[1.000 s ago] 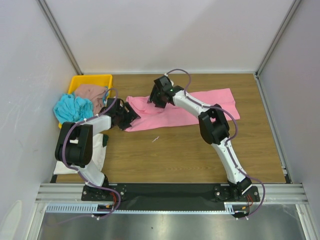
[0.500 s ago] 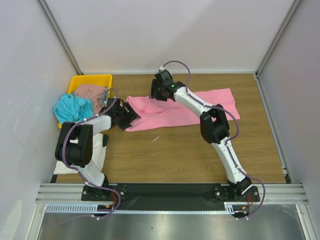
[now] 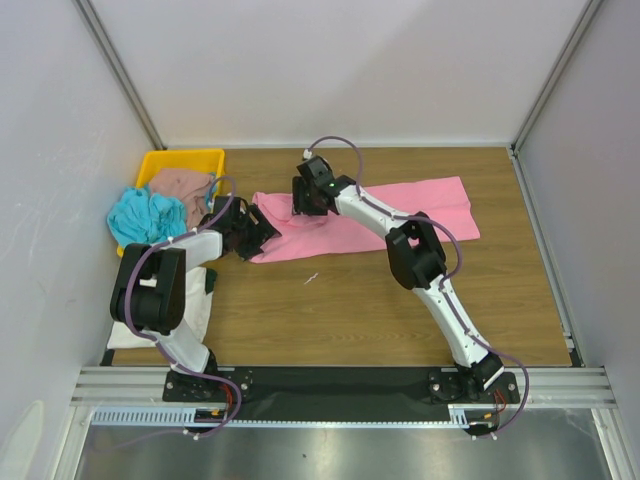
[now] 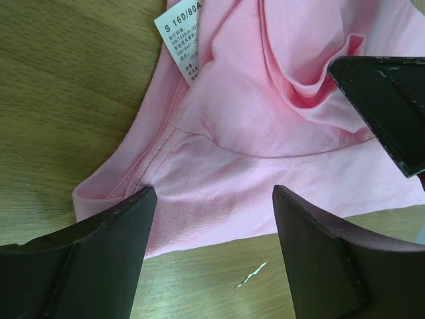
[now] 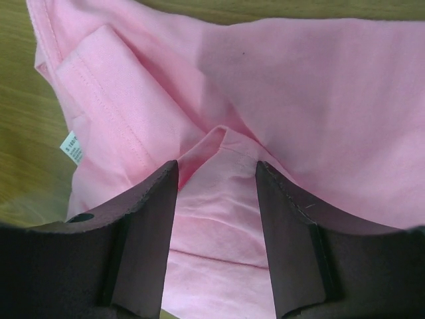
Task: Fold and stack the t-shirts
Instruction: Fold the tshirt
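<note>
Top view: bright pink cloth t-shirt [image 3: 450, 205] lies flat on my wooden table [image 3: 350, 310], spread for folding.
Left wrist: left gripper [image 4: 212, 199] stands wide apart, shirt hem just beneath, placed to pinch it.
Right wrist: right gripper [image 5: 216, 176] is parted, straddling a raised fold.

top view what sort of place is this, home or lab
Probably a robot test cell in a lab: plain white panel walls, left arm and right arm bolted to a metal rail.

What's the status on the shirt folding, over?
Left gripper open over the pink shirt, label end. Right gripper open, straddling a raised fold. Turquoise shirt and brown shirt heaped at the yellow tray.
</note>
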Controlling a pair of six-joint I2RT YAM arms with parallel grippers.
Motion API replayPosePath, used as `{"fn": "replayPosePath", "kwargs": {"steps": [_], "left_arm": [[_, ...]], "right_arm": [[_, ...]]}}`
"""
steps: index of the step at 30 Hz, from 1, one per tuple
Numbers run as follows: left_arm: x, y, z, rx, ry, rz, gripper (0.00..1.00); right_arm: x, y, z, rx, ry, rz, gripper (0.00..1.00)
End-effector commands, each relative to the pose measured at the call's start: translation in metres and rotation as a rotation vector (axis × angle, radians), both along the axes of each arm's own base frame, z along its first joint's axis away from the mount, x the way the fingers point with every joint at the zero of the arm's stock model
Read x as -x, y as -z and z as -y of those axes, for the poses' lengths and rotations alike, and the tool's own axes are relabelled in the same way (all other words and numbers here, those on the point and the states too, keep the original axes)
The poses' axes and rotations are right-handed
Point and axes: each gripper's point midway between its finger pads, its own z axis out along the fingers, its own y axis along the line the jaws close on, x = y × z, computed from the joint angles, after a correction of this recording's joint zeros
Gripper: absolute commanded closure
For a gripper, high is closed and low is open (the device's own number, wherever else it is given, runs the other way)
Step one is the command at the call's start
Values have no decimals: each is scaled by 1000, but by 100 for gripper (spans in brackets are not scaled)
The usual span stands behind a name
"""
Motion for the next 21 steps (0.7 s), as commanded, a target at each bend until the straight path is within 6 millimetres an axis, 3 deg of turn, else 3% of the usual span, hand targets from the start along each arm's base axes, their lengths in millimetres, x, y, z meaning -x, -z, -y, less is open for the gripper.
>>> {"fn": "replayPosePath", "kwargs": {"steps": [1, 9, 21], "left_arm": [[20, 33, -8, -49, -11, -108, 21], [21, 33, -8, -50, -10, -109, 21], [21, 33, -8, -48, -8, -108, 21]], "right_arm": [[-18, -26, -2, 4, 1, 95, 44], [-27, -33, 8, 52, 53, 146, 48], [-18, -17, -8, 45, 5, 126, 57]]}}
